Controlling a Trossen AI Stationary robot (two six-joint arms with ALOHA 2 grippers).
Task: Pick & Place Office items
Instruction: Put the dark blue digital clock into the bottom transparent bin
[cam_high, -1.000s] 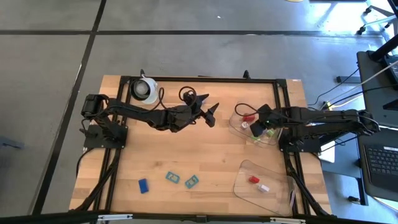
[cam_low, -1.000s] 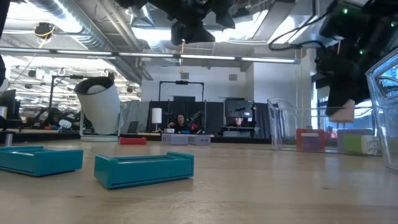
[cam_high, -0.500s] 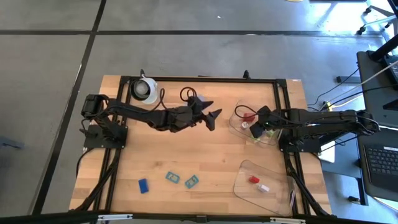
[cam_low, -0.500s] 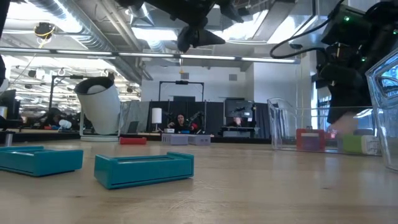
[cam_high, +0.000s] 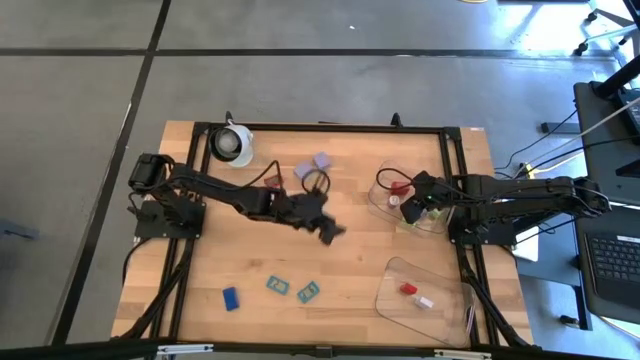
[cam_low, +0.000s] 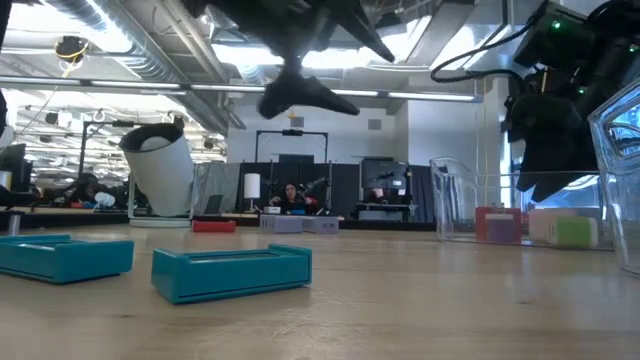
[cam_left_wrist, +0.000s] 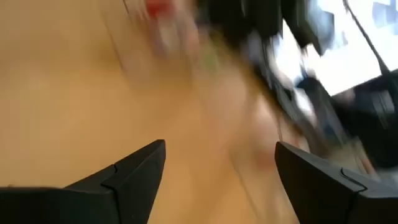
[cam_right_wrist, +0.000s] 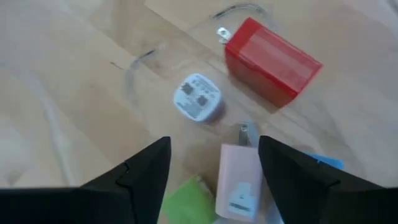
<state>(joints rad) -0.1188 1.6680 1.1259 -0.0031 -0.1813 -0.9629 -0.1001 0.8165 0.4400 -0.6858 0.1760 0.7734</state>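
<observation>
My left wrist view is smeared with motion blur; a bright patch glares at its top right, my right view sharper.

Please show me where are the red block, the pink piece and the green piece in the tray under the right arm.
red block (cam_right_wrist: 273, 51): right wrist view, middle of its top face.
pink piece (cam_right_wrist: 238, 180): right wrist view, middle of its body.
green piece (cam_right_wrist: 188, 200): right wrist view, its visible top, at the picture's lower edge.

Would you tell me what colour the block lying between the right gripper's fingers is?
Pale pink: the block shows best in the right wrist view, beside a green piece.
</observation>
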